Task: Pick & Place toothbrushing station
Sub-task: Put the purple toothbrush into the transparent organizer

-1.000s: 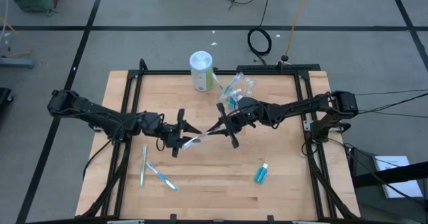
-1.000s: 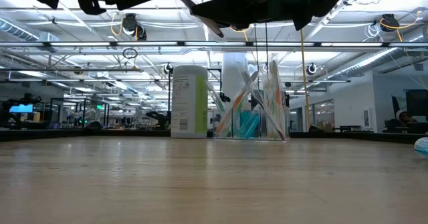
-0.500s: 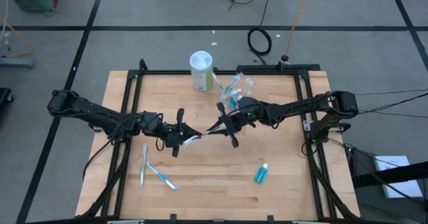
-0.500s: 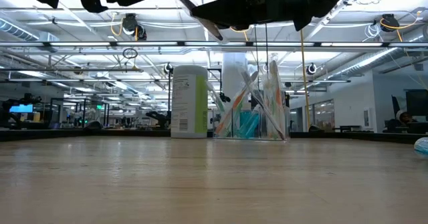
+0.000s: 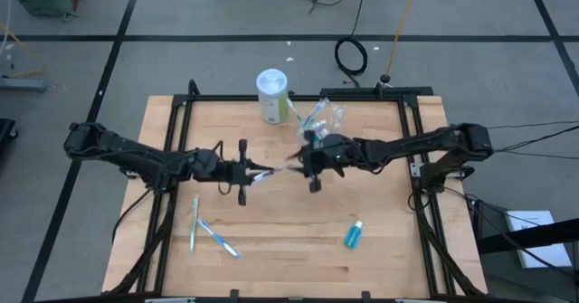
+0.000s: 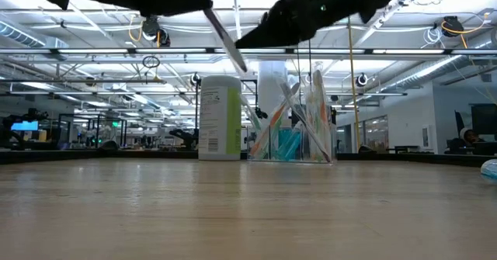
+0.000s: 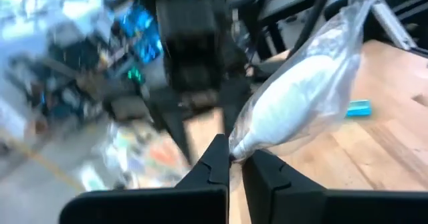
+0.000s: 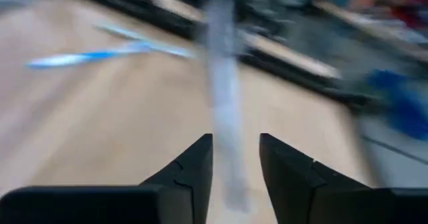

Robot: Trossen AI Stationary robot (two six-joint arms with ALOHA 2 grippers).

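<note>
Wooden desk (image 5: 289, 249) fills the middle of a grey floor, both dark arms reaching toward its centre. Near the far edge stand a white canister (image 5: 272, 96) and a clear cup (image 5: 322, 119) of toothbrushes. Left gripper (image 5: 253, 173) is clamped on the end of a wrapped toothbrush (image 7: 304, 103); right gripper (image 5: 304, 164) has its fingers parted around the other end. Two loose toothbrushes (image 5: 206, 231) and a small bottle of blue mouthwash lie nearer the front.

overhead camera looking straight down; low camera facing level across the table (image 6: 248, 213); wrist cameras looking past their fingers.
</note>
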